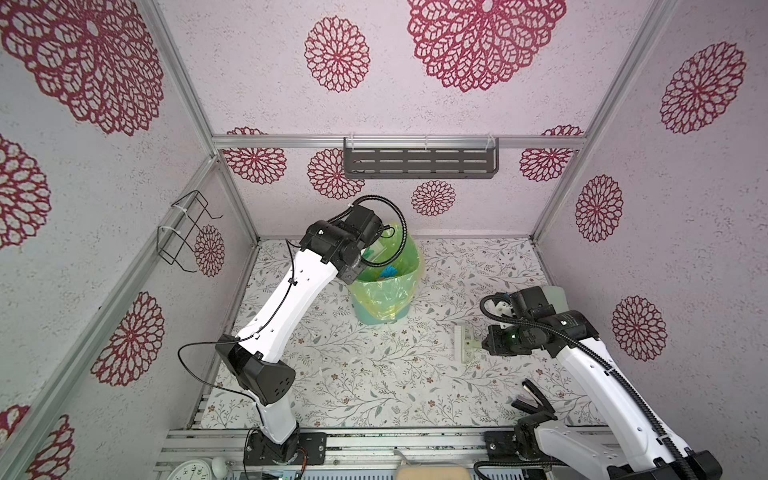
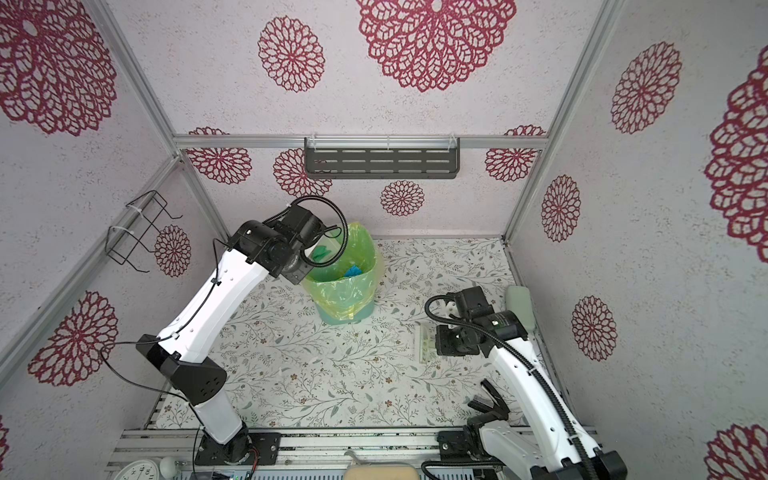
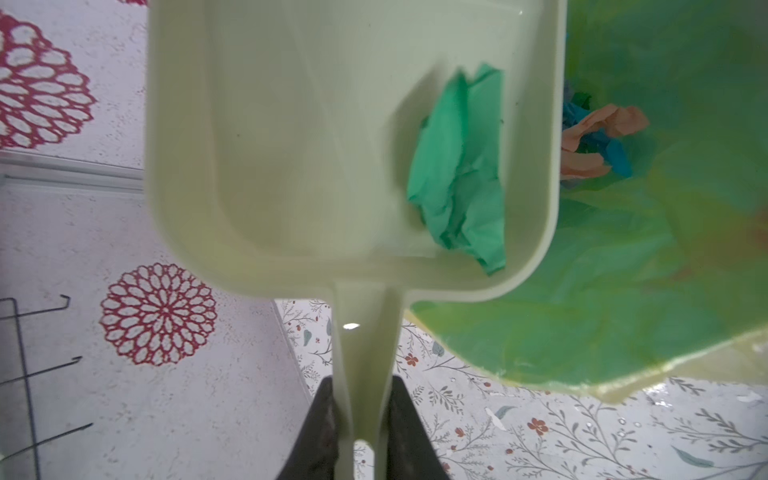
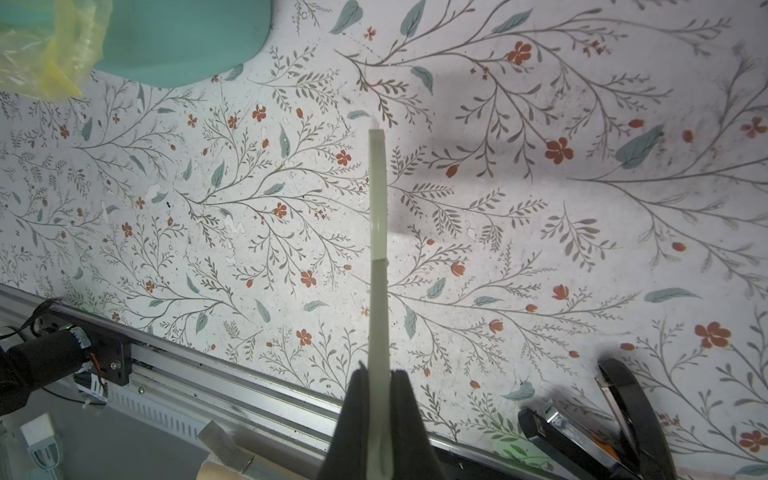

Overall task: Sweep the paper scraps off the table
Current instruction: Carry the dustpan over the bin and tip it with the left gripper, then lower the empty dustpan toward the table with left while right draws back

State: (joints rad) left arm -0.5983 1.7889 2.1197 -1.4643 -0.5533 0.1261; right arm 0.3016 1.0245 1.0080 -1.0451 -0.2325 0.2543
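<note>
Now tipping the dustpan (image 3: 291, 145) out over the bin liner (image 3: 623, 291), which looks like the closing step of the sweep.

The left gripper (image 3: 362, 380) is clamped on the dustpan's handle. One green scrap (image 3: 457, 166) lies against the pan wall nearest the liner, while pink and blue paper scraps (image 3: 598, 137) sit down inside it. The right gripper (image 4: 378, 374) is clenched on the brush (image 4: 377, 199), out over the table (image 4: 540, 208). The table seems bare of scraps, though tiny bits could hide in the print. The next move calls for a steeper tilt or a shake, so the green piece slides out.
</note>
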